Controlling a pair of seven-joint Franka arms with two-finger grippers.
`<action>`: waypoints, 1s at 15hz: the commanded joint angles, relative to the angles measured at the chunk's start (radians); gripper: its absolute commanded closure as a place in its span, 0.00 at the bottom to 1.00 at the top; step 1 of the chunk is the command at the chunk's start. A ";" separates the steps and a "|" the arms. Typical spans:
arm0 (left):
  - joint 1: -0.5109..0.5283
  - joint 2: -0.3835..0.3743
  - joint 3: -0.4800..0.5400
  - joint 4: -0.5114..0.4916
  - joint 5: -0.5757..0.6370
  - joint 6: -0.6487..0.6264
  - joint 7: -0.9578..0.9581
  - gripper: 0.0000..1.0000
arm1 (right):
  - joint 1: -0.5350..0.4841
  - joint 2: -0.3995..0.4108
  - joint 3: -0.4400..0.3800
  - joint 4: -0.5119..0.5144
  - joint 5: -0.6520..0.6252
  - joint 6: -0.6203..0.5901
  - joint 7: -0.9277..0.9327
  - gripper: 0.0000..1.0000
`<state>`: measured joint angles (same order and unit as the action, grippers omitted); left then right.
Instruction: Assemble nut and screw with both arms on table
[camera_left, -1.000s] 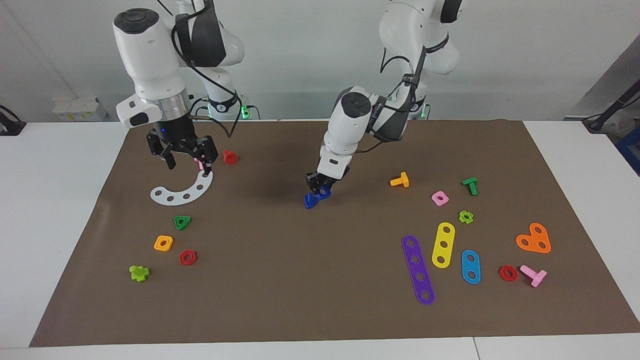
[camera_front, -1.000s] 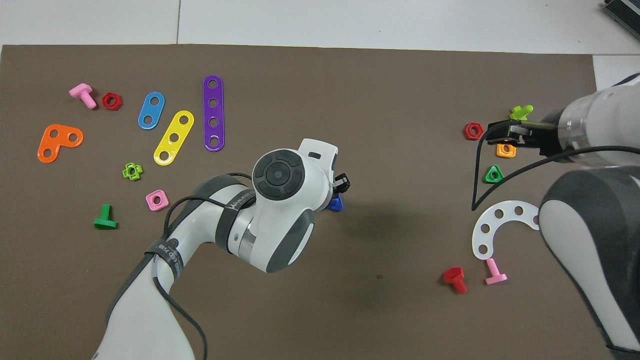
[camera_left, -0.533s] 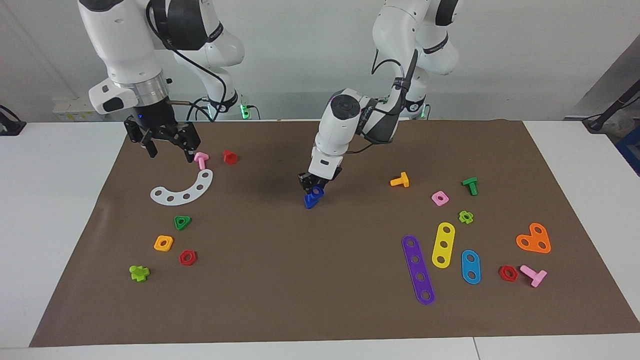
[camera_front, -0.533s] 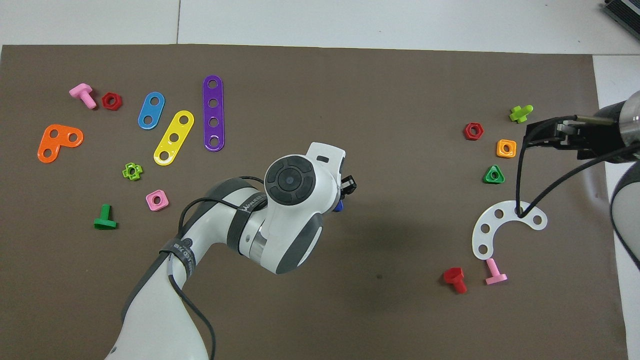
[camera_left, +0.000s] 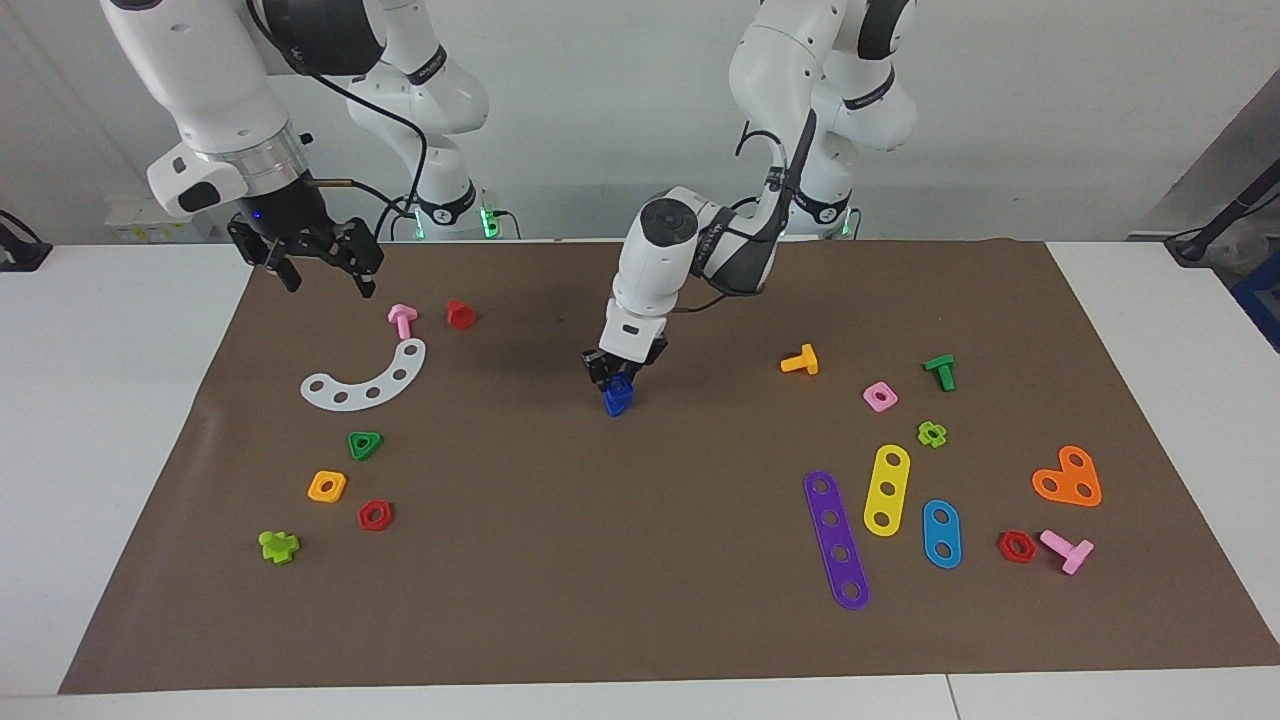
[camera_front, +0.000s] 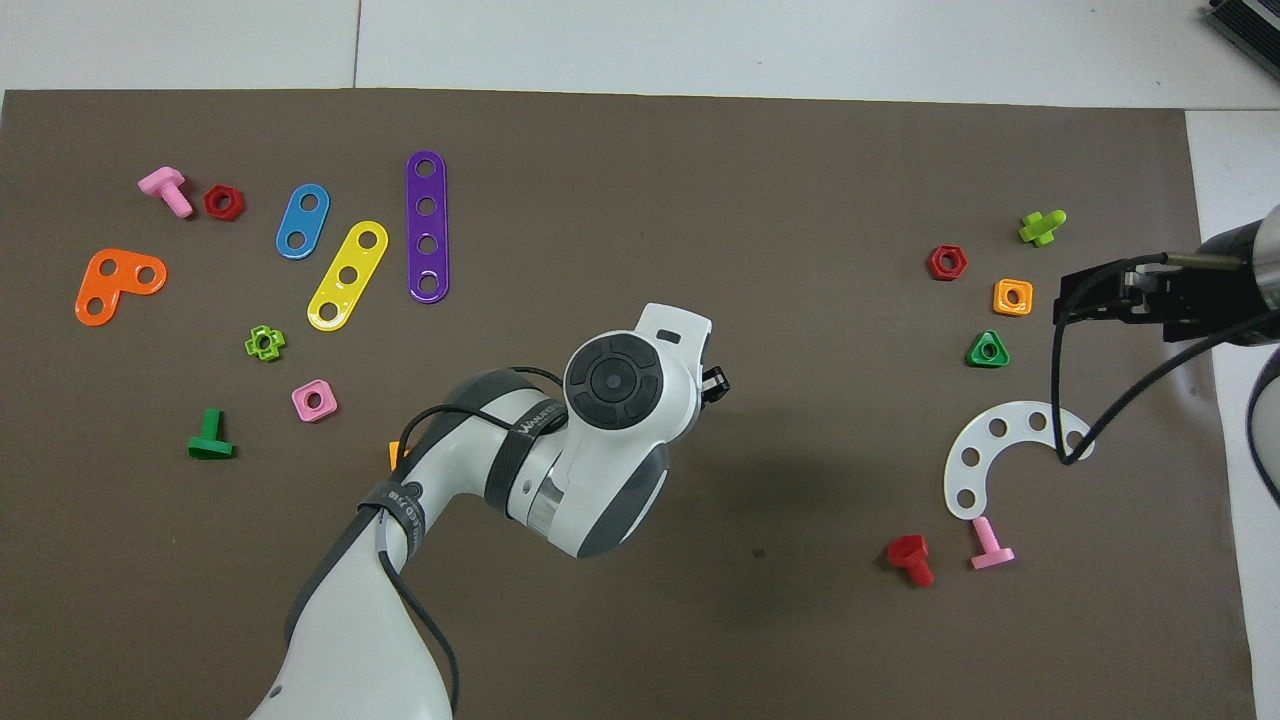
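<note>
1. Brown mat (camera_left: 640, 560) covers the white table; no containers show.
2. Left gripper (camera_left: 612, 376) stands at mid-mat, fingers closed on the dark-blue nut (camera_left: 619, 398); the screw cannot be told apart.
3. Right gripper (camera_left: 320, 268) hangs empty, fingers spread, over the mat's edge.

Mid-mat (camera_left: 620, 560) on the bench (camera_left: 120, 400): nut (camera_left: 619, 398) in left pincer (camera_left: 610, 380); strips (camera_left: 886, 489) toward left arm's end, curved plate (camera_left: 365, 380) toward right arm's.
</note>
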<state>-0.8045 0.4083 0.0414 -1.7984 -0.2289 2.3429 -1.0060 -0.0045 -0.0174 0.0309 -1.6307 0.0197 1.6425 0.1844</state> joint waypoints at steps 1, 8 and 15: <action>-0.018 0.007 0.015 -0.002 0.034 0.013 -0.008 1.00 | -0.011 -0.012 0.009 -0.005 0.011 -0.023 -0.034 0.01; -0.027 0.003 0.017 -0.072 0.051 0.081 -0.008 0.72 | -0.014 -0.016 0.009 -0.012 0.017 -0.018 -0.029 0.00; 0.071 -0.029 0.029 0.005 0.053 -0.103 0.007 0.08 | -0.009 -0.016 0.010 -0.012 0.020 -0.018 -0.031 0.00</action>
<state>-0.7783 0.4147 0.0730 -1.8150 -0.1982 2.3149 -1.0031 -0.0033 -0.0174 0.0349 -1.6308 0.0197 1.6337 0.1828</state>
